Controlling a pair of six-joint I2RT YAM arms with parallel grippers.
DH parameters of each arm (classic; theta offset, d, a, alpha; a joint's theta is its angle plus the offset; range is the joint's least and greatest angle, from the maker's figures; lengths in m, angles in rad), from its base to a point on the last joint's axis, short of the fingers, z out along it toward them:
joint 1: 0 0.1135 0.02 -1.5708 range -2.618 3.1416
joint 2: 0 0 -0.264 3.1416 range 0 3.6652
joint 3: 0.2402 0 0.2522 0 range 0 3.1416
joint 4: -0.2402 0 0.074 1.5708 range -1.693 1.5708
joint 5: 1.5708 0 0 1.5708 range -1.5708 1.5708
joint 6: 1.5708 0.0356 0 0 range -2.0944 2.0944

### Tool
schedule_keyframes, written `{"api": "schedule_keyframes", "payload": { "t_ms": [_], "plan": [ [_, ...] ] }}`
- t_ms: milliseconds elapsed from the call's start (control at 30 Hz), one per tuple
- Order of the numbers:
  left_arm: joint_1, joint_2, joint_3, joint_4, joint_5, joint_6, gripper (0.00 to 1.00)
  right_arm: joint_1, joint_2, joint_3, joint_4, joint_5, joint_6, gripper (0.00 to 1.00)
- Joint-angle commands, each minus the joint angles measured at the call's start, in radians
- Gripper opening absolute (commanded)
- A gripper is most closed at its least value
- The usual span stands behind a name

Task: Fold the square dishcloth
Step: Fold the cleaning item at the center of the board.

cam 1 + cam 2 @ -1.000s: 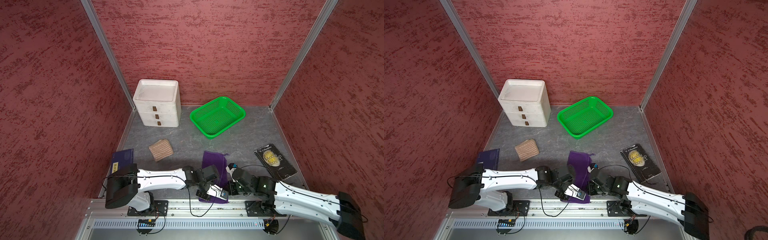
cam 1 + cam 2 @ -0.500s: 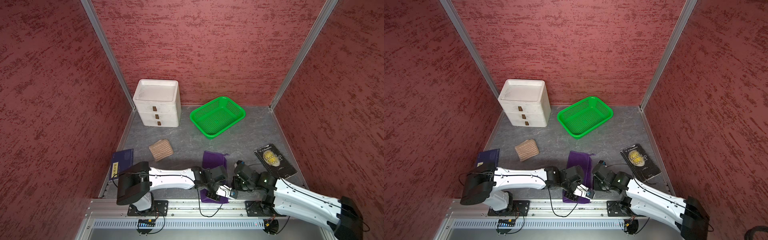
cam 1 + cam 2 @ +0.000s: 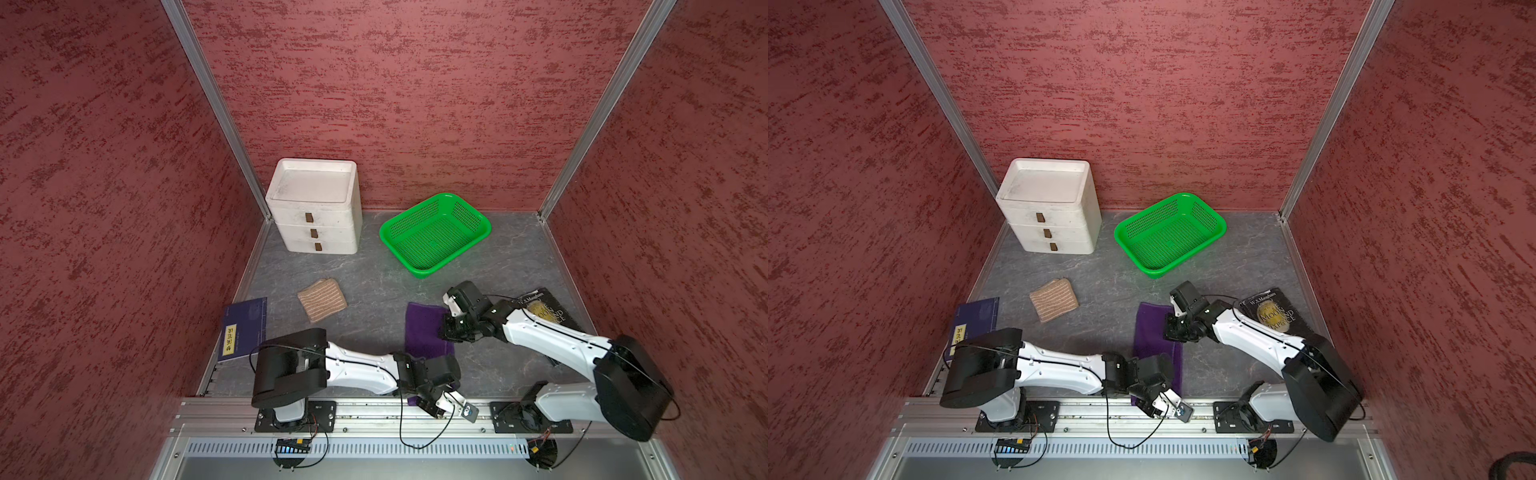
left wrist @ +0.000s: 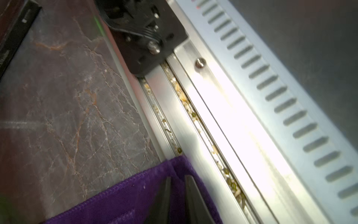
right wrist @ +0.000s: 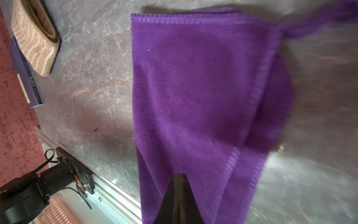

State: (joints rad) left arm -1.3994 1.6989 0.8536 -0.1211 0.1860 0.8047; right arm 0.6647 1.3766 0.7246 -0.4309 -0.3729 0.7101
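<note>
The black book (image 3: pixel 1277 316) lying at the right side of the floor carries the only lettering that can be read. In a top view its cover shows the author's name "W.S. Maugham" in small pale letters along the upper edge, and below it, in large gold capitals, "MOON AND SIXPENCE" over a gold disc. In both top views part of this cover (image 3: pixel 544 309) is hidden by the arm. The blue book (image 3: pixel 976 320) at the left side bears a yellow label (image 3: pixel 959 334) with dark characters, too small to read; the fine print on it in the right wrist view (image 5: pixel 25 81) is also illegible.
</note>
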Motion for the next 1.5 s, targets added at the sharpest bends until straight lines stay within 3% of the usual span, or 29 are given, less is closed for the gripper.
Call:
{"api": "schedule_keyframes", "payload": {
  "t_ms": [0, 133, 333, 500, 933, 1367, 1467],
  "plan": [
    [0.026, -0.056, -0.010, -0.019, 0.011, 0.031, 0.67, -0.001, 0.037, 0.014, 0.121, -0.107, -0.035, 0.00],
    [0.041, -0.163, 0.006, -0.189, 0.026, 0.047, 0.85, 0.004, 0.065, -0.006, 0.154, -0.137, -0.048, 0.00],
    [0.057, -0.316, -0.015, -0.549, 0.159, 0.103, 0.84, 0.003, 0.136, 0.000, 0.111, -0.064, -0.080, 0.00],
    [0.059, -0.265, -0.072, -0.526, 0.131, 0.107, 0.73, 0.002, 0.193, -0.002, 0.124, -0.036, -0.093, 0.00],
    [0.057, -0.146, -0.067, -0.384, 0.110, 0.120, 0.59, 0.003, 0.202, -0.037, 0.150, -0.020, -0.101, 0.00],
    [0.091, -0.121, -0.106, -0.299, 0.053, 0.185, 0.26, 0.003, 0.188, -0.001, 0.103, -0.017, -0.131, 0.00],
    [0.102, -0.133, -0.106, -0.283, 0.043, 0.191, 0.12, 0.002, 0.182, 0.014, 0.077, -0.012, -0.139, 0.00]
  ]
}}
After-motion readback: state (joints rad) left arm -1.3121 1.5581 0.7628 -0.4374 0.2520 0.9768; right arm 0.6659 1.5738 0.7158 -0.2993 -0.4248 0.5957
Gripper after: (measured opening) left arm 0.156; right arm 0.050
